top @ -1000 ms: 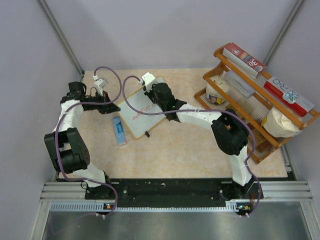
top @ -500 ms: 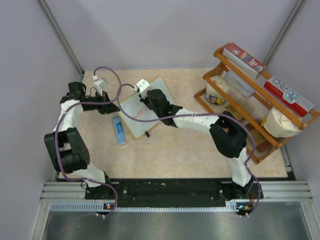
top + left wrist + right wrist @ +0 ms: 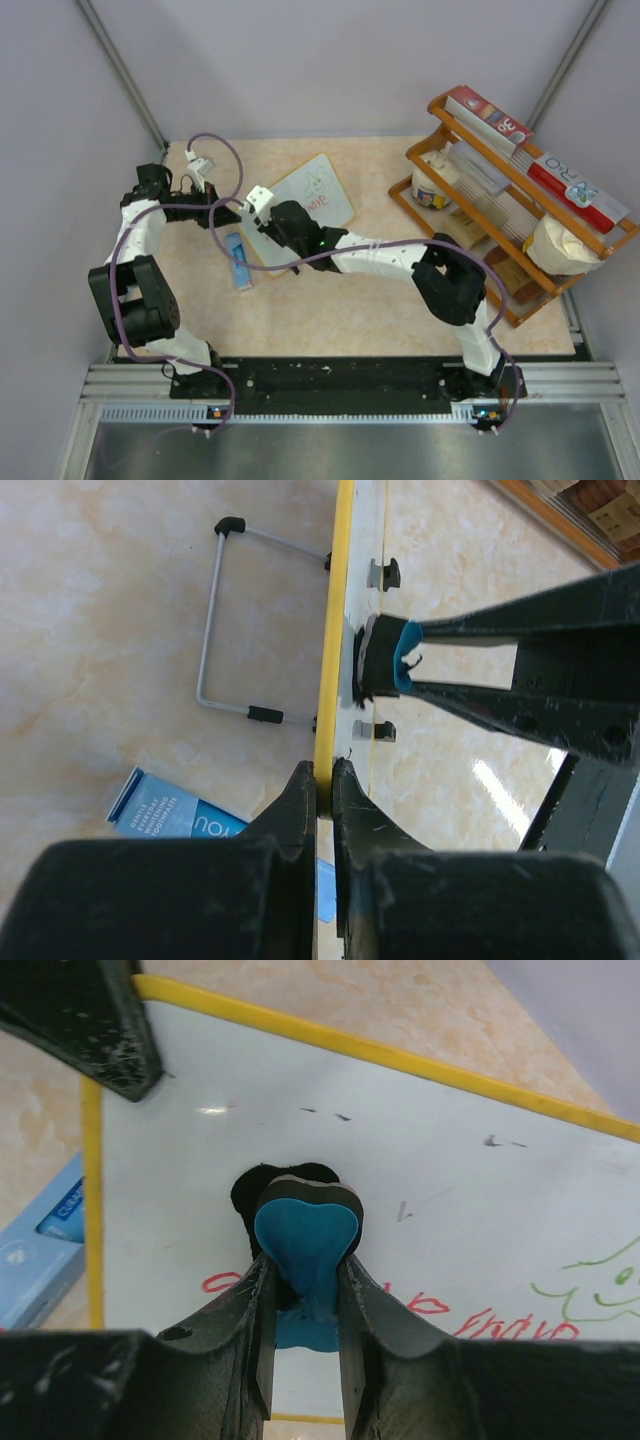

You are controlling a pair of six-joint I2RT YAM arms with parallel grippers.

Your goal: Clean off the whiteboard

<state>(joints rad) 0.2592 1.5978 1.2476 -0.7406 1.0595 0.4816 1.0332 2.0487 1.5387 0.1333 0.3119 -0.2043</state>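
The whiteboard (image 3: pixel 322 192) stands tilted on the table, white with a thin yellow frame; red writing (image 3: pixel 480 1322) and a green doodle (image 3: pixel 590 1282) are on its face. My left gripper (image 3: pixel 322 776) is shut on the board's yellow edge (image 3: pixel 336 630). My right gripper (image 3: pixel 303 1265) is shut on the blue-and-black eraser (image 3: pixel 305 1228) and presses it against the board's face just above the left end of the red writing. In the left wrist view the eraser (image 3: pixel 400 660) touches the board from the right side. The board's wire stand (image 3: pixel 222 620) with black feet sticks out behind it.
A narrow blue box (image 3: pixel 238 260) lies flat on the table just in front of the board's left corner. A wooden rack (image 3: pixel 505 215) with boxes, a tub and a bag fills the right side. Grey walls close the back and the sides.
My right arm has swept the eraser leftward across the board toward my left gripper, uncovering the board's right part with the green doodle. My left gripper has kept its grip on the frame.
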